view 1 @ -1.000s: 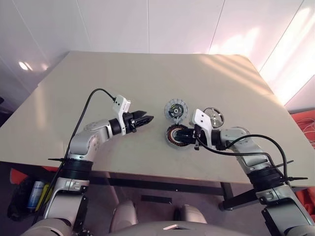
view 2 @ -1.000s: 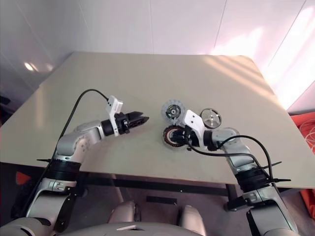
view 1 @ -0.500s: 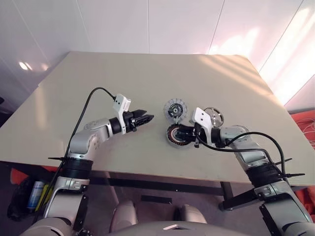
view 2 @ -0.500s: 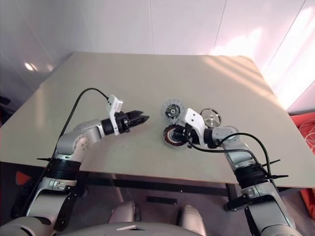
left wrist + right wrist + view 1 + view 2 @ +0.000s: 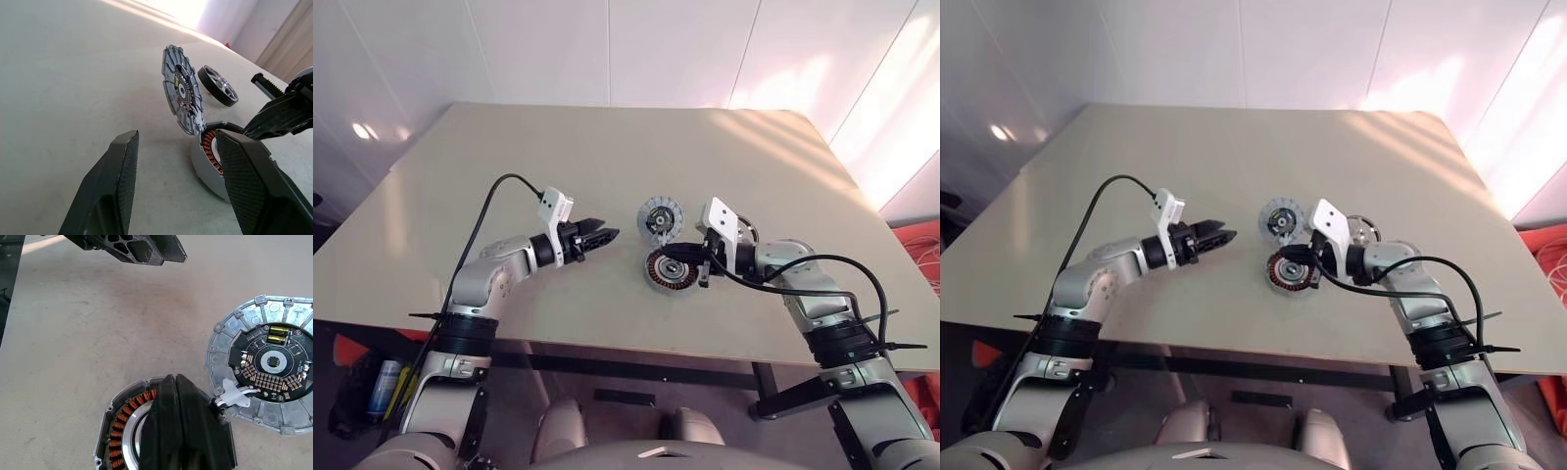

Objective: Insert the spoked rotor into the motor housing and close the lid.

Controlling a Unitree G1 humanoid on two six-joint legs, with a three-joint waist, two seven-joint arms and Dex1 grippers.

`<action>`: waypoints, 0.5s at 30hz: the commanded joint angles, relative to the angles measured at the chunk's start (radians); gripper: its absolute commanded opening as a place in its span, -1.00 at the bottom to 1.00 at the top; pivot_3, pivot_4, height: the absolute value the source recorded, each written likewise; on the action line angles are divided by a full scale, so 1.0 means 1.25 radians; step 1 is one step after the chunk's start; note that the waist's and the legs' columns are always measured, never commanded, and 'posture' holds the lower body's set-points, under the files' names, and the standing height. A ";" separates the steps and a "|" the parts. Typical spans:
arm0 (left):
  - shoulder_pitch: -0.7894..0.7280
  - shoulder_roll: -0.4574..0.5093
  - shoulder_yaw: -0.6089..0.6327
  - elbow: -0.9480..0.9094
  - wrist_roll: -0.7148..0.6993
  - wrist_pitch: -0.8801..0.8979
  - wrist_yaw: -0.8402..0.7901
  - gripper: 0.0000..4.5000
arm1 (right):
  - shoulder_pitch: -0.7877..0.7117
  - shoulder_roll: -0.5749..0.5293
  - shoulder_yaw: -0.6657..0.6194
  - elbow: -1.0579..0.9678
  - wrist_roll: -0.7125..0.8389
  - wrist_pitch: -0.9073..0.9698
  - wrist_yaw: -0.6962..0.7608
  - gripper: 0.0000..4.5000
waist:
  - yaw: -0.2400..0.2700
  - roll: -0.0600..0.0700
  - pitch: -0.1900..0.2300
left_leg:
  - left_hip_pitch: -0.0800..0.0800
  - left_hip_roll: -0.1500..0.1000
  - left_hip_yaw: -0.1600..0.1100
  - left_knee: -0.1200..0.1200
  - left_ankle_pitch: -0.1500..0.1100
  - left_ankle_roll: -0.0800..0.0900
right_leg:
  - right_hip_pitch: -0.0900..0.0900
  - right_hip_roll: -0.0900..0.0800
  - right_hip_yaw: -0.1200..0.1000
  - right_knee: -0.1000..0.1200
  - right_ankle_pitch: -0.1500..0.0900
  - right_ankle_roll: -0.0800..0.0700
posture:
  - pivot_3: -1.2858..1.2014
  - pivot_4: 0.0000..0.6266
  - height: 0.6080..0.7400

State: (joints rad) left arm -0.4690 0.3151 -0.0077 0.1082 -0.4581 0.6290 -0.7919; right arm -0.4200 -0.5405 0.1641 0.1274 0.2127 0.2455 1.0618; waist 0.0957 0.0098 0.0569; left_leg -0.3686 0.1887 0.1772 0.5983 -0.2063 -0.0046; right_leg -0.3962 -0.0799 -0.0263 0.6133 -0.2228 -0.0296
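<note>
Rotor (image 5: 740,231), black-rimmed and silver-spoked, lies flat on the table (image 5: 509,176) at about 2 o'clock from the motor housing (image 5: 667,270), just behind our right wrist. Housing sits open, copper windings exposed; lid (image 5: 662,216) lies hinged back at its 12 o'clock. Right gripper (image 5: 176,382) hangs over the housing with jaws pressed together, holding nothing. Left gripper (image 5: 603,235) waits at the housing's 9 o'clock, jaws parted, empty. We judge the rotor must be gripped by its rim and lowered level over the hub.
</note>
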 commanded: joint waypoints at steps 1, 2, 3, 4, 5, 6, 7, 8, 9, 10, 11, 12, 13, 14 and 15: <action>-0.018 0.004 0.006 -0.020 -0.001 -0.014 0.003 0.18 | -0.011 0.001 -0.012 0.010 -0.002 -0.013 -0.009 -0.98 | 0.000 0.000 0.000 | 0.000 0.000 0.000 0.000 0.000 0.000 | 0.000 0.000 0.000 0.000 0.000 0.000 | 0.03 -1.00 1.00; -0.017 0.004 0.006 -0.024 -0.002 -0.012 0.004 0.18 | -0.012 0.004 -0.011 0.020 -0.004 -0.017 -0.011 -0.98 | 0.000 0.000 0.000 | 0.000 0.000 0.000 0.000 0.000 0.000 | 0.000 0.000 0.000 0.000 0.000 0.000 | 0.03 -1.00 1.00; -0.017 0.004 0.006 -0.027 -0.002 -0.010 0.005 0.18 | -0.014 0.007 -0.010 0.031 -0.009 -0.022 -0.015 -0.98 | 0.000 0.000 0.000 | 0.000 0.000 0.000 0.000 0.000 0.000 | 0.000 0.000 0.000 0.000 0.000 0.000 | 0.03 -1.00 1.00; -0.016 0.005 0.005 -0.030 -0.003 -0.008 0.006 0.18 | -0.015 0.011 -0.010 0.042 -0.013 -0.025 -0.019 -0.98 | 0.000 0.000 0.000 | 0.000 0.000 0.000 0.000 0.000 0.000 | 0.000 0.000 0.000 0.000 0.000 0.000 | 0.03 -1.00 1.00; -0.016 0.005 0.005 -0.031 -0.003 -0.007 0.007 0.18 | -0.017 0.015 -0.010 0.055 -0.017 -0.028 -0.025 -0.98 | 0.000 0.000 0.000 | 0.000 0.000 0.000 0.000 0.000 0.000 | 0.000 0.000 0.000 0.000 0.000 0.000 | 0.03 -1.00 1.00; -0.016 0.005 0.005 -0.033 -0.003 -0.006 0.008 0.18 | -0.019 0.017 -0.010 0.067 -0.021 -0.033 -0.029 -0.98 | 0.000 0.000 0.000 | 0.000 0.000 0.000 0.000 0.000 0.000 | 0.000 0.000 0.000 0.000 0.000 0.000 | 0.03 -1.00 1.00; -0.017 0.006 0.005 -0.034 -0.004 -0.005 0.009 0.18 | -0.019 0.018 -0.009 0.079 -0.028 -0.039 -0.033 -0.98 | 0.000 0.000 0.000 | 0.000 0.000 0.000 0.000 0.000 0.000 | 0.000 0.000 0.000 0.000 0.000 0.000 | 0.03 -1.00 1.00; -0.017 0.006 0.005 -0.035 -0.004 -0.004 0.009 0.18 | -0.019 0.019 -0.008 0.089 -0.035 -0.045 -0.037 -0.98 | 0.000 0.000 0.000 | 0.000 0.000 0.000 0.000 0.000 0.000 | 0.000 0.000 0.000 0.000 0.000 0.000 | 0.03 -1.00 1.00; -0.017 0.006 0.005 -0.035 -0.004 -0.004 0.010 0.18 | -0.019 0.018 -0.007 0.096 -0.039 -0.049 -0.037 -0.98 | 0.000 0.000 0.000 | 0.000 0.000 0.000 0.000 0.000 0.000 | 0.000 0.000 0.000 0.000 0.000 0.000 | 0.03 -1.00 1.00; -0.017 0.007 0.005 -0.035 -0.004 -0.005 0.010 0.18 | -0.018 0.018 -0.007 0.099 -0.040 -0.052 -0.037 -0.98 | 0.000 0.000 0.000 | 0.000 0.000 0.000 0.000 0.000 0.000 | 0.000 0.000 0.000 0.000 0.000 0.000 | 0.03 -1.00 1.00; -0.017 0.007 0.005 -0.035 -0.004 -0.005 0.011 0.18 | -0.017 0.018 -0.008 0.099 -0.040 -0.053 -0.035 -0.98 | 0.000 0.000 0.000 | 0.000 0.000 0.000 0.000 0.000 0.000 | 0.000 0.000 0.000 0.000 0.000 0.000 | 0.03 -1.00 1.00; -0.017 0.007 0.005 -0.034 -0.003 -0.006 0.011 0.18 | -0.015 0.017 -0.010 0.095 -0.038 -0.052 -0.033 -0.98 | 0.000 0.000 0.000 | 0.000 0.000 0.000 0.000 0.000 0.000 | 0.000 0.000 0.000 0.000 0.000 0.000 | 0.03 -1.00 1.00; -0.017 0.007 0.004 -0.032 -0.003 -0.007 0.010 0.18 | -0.013 0.017 -0.011 0.091 -0.036 -0.050 -0.031 -0.98 | 0.000 0.000 0.000 | 0.000 0.000 0.000 0.000 0.000 0.000 | 0.000 0.000 0.000 0.000 0.000 0.000 | 0.03 -1.00 1.00; -0.018 0.008 0.005 -0.029 -0.002 -0.009 0.009 0.18 | -0.011 0.017 -0.011 0.086 -0.035 -0.047 -0.029 -0.98 | 0.000 0.000 0.000 | 0.000 0.000 0.000 0.000 0.000 0.000 | 0.000 0.000 0.000 0.000 0.000 0.000 | 0.03 -1.00 1.00; -0.019 0.008 0.005 -0.024 -0.001 -0.011 0.007 0.18 | -0.007 0.018 -0.010 0.081 -0.034 -0.045 -0.028 -0.98 | 0.000 0.000 0.000 | 0.000 0.000 0.000 0.000 0.000 0.000 | 0.000 0.000 0.000 0.000 0.000 0.000 | 0.03 -1.00 1.00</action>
State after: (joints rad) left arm -0.4690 0.3154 -0.0078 0.1030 -0.4580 0.6305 -0.7804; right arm -0.4196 -0.5175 0.1663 0.2642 0.1582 0.2009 1.0227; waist 0.0952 0.0098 0.0570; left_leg -0.3690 0.1887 0.1772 0.5982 -0.2063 -0.0046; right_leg -0.3967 -0.0798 -0.0263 0.6133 -0.2228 -0.0297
